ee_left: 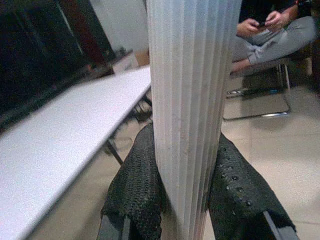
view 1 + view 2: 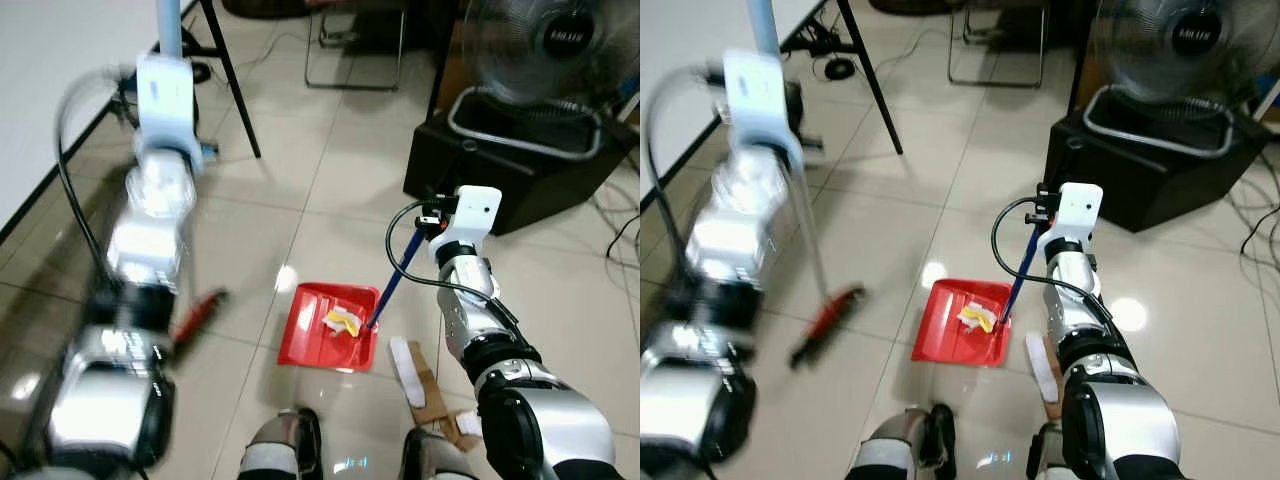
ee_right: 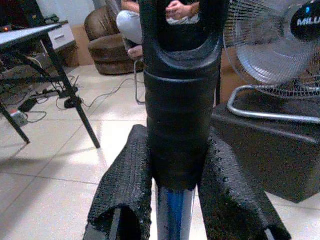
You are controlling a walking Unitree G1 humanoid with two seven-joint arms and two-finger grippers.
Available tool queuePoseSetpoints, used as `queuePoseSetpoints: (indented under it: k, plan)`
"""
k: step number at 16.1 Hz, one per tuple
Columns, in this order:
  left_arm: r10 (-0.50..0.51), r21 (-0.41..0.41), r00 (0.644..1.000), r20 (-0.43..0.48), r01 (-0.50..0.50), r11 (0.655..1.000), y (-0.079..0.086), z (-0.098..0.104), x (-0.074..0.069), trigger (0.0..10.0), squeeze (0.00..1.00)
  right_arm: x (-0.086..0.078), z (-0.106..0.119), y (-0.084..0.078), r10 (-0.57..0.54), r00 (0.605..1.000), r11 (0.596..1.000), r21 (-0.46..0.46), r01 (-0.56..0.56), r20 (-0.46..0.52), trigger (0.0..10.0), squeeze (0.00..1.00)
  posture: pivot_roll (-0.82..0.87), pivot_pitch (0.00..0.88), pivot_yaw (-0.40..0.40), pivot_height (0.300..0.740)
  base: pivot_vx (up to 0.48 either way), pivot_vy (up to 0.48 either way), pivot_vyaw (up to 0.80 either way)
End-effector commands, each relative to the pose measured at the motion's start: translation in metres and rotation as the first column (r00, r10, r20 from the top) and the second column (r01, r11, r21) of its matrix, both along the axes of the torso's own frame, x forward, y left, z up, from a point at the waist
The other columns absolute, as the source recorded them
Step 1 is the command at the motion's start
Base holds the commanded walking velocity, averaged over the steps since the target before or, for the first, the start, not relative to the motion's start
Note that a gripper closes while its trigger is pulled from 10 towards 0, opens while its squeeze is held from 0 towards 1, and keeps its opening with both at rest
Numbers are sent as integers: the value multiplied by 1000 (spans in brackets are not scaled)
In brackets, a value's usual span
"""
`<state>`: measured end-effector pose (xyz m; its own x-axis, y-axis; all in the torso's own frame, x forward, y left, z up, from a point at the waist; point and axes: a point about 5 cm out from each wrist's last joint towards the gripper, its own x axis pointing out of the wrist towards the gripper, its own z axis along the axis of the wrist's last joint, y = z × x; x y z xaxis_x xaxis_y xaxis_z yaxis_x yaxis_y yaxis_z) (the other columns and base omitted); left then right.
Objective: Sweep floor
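A red dustpan (image 2: 312,335) lies on the tiled floor just ahead of my feet, with yellow and white scraps (image 2: 343,320) inside it. Its blue pole (image 2: 392,285) rises to a black grip (image 3: 180,115), and my right gripper (image 3: 172,192) is shut on that grip. My left gripper (image 1: 187,192) is shut on the pale ribbed broom handle (image 1: 192,100), held high on the left. The red broom head (image 2: 827,322) rests on the floor to the left of the dustpan. The left arm looks blurred.
A cardboard piece and a white scrap (image 2: 418,372) lie right of the dustpan. A fan (image 2: 545,50) stands on a black box (image 2: 520,165) at the right. On the left are a white table (image 2: 50,90) and its black leg (image 2: 232,85). A person (image 1: 270,27) sits beyond.
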<state>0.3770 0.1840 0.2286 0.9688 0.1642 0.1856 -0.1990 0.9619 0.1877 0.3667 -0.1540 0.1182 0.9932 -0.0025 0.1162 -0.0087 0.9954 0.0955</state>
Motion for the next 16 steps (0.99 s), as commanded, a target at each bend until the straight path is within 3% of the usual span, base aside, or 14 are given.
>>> queuePoseSetpoints:
  k: [1,3,6,11,16]
  plan:
    - [34,-33,998,44,-33,999,8,4,-2,10000,0,0,7,0,-3,999,1000,21,2,52,10000,0,24,86,114,740,0,0,0]
    - [84,-95,996,-30,-86,992,19,-35,-9,10000,0,-3,3,-2,-8,999,999,51,6,46,10000,0,8,79,98,740,0,0,0]
    - [108,-111,991,-79,-117,987,23,-62,-24,10000,0,-7,-3,2,14,999,998,68,-16,33,10000,0,12,66,80,740,0,0,0]
    - [119,-128,993,-11,-120,984,21,-54,-25,10000,0,-7,-6,2,15,1000,995,94,-16,19,10000,0,28,63,76,740,0,0,0]
    - [85,-99,996,8,-84,992,13,-52,-22,10000,0,-2,8,-2,0,996,981,191,-16,84,10000,0,12,49,99,740,0,0,0]
